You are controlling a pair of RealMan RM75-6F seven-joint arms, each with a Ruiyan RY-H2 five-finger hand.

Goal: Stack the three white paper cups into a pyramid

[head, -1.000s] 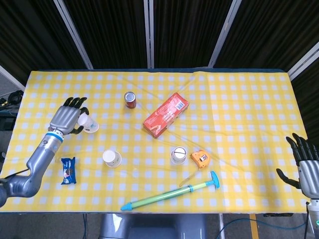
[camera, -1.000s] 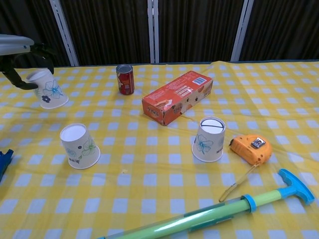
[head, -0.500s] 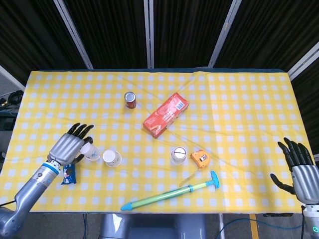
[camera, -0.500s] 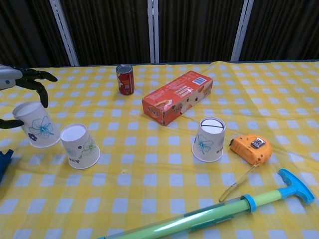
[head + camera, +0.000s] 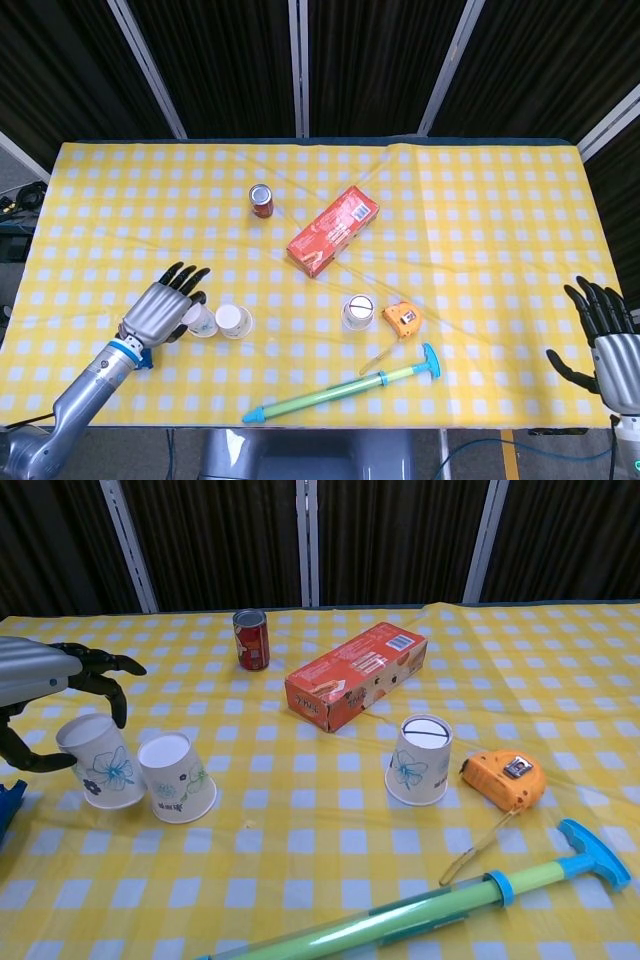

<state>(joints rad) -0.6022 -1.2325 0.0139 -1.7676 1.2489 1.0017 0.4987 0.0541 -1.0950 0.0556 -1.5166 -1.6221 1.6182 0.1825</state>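
White paper cup [image 5: 102,764] gripped by the left hand [image 5: 165,309] touches a second cup [image 5: 178,778]; right hand [image 5: 608,338] spread.

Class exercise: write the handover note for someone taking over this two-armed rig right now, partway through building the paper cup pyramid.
Left hand: fingers wrapped around the leftmost paper cup, which is held upside down just above the table, touching or nearly touching the second paper cup.
Right hand: open, holding nothing, at the table's right edge.
Third paper cup: upside down, alone beside the orange tape measure.
Nearly done: two cups side by side as the base.
Left: set down and let go of the base cup, fetch the third cup, set it on top of the pair.
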